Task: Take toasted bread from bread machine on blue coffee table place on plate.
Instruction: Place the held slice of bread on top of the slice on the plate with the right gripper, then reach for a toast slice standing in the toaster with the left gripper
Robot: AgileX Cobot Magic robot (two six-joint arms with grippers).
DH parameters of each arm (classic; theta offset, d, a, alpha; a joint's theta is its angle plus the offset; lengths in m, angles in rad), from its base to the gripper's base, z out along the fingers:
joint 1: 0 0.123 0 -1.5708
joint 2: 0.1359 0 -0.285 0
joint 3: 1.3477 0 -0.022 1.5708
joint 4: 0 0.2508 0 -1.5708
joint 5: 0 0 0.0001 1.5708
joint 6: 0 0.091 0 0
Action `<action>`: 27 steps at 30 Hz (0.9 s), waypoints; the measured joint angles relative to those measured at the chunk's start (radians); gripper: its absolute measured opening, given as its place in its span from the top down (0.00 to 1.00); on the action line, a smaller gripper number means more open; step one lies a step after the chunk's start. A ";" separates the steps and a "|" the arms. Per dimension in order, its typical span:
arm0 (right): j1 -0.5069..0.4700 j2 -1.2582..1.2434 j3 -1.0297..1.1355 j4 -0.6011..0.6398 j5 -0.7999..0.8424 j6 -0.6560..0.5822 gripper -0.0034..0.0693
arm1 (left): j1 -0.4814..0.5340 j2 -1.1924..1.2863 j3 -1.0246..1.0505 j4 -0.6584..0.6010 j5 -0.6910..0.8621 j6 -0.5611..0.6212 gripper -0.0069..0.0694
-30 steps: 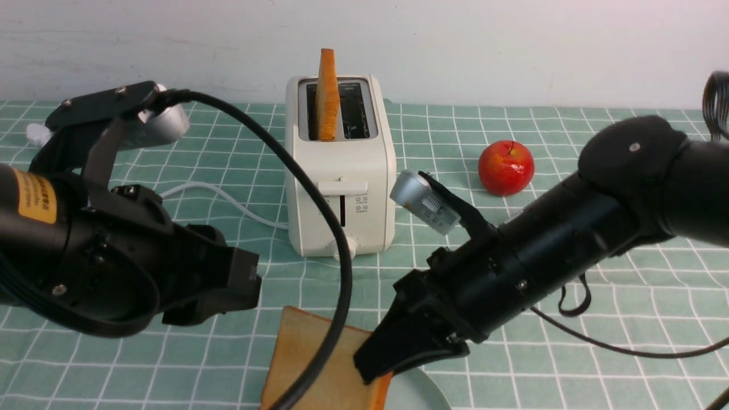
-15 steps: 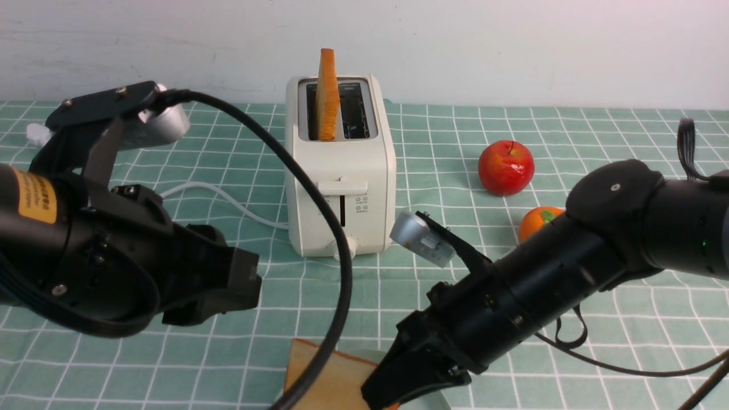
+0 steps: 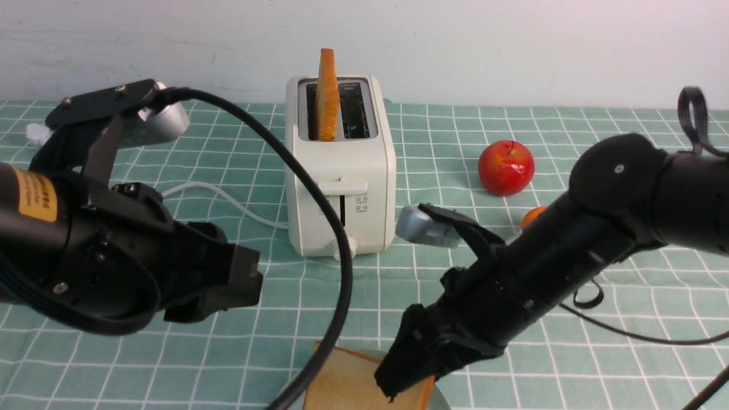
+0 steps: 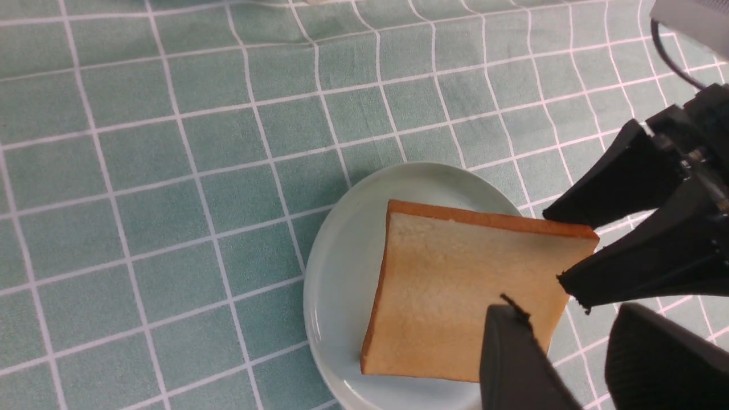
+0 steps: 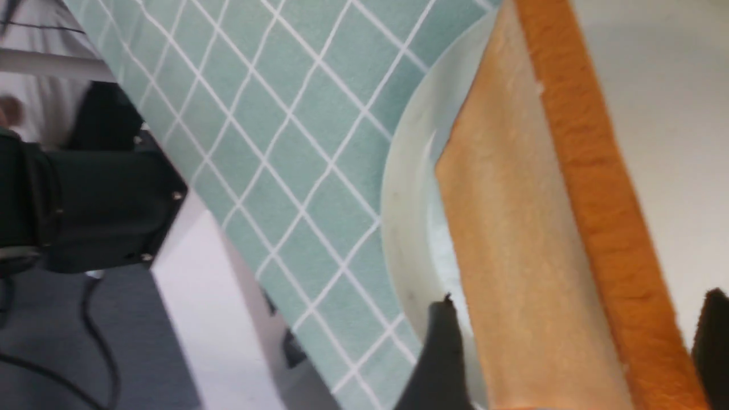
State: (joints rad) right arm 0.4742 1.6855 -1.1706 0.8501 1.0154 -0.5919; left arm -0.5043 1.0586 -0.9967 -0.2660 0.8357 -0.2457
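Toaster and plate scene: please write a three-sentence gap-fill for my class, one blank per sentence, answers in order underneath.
One bread slice stands upright in the ____.
The other slice lies over the ____.
The apple on the checked cloth is coloured ____.
Missing words: toaster; plate; red.

Wall [image 3: 216,45]: plain, pale grey-white, upright behind the far edge of the table [image 3: 643,364]. Faint scuffs mark the wall's surface toward the left. Table covering: green cloth [image 3: 131,370] with a white square grid; shallow wrinkles bend some lines. Floor [image 5: 171,353]: grey, blurred, visible beyond a table edge in the right wrist view. Lighting: soft, even across wall and cloth; source position cannot be determined.
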 joint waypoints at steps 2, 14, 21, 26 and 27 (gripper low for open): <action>0.000 -0.025 -0.034 -0.062 0.000 0.032 0.15 | 0.000 0.004 0.000 0.000 -0.026 0.000 0.59; 0.000 -0.256 -0.229 -0.626 0.011 0.496 0.19 | 0.000 0.237 -0.024 -0.008 -0.347 0.113 0.59; 0.000 -0.365 -0.231 -0.728 0.083 0.641 0.19 | 0.000 0.341 -0.254 0.085 -0.408 0.196 0.59; 0.000 -0.422 -0.231 -0.766 0.167 0.684 0.19 | 0.000 0.541 -0.568 0.196 -0.261 0.093 0.58; 0.000 -0.422 -0.231 -0.766 0.168 0.683 0.19 | 0.000 0.557 -0.589 0.210 -0.252 0.084 0.58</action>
State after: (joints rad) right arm 0.4742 1.2633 -1.4015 0.0844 1.1837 0.0915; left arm -0.5043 1.6157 -1.5860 -0.0562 0.5842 -0.1618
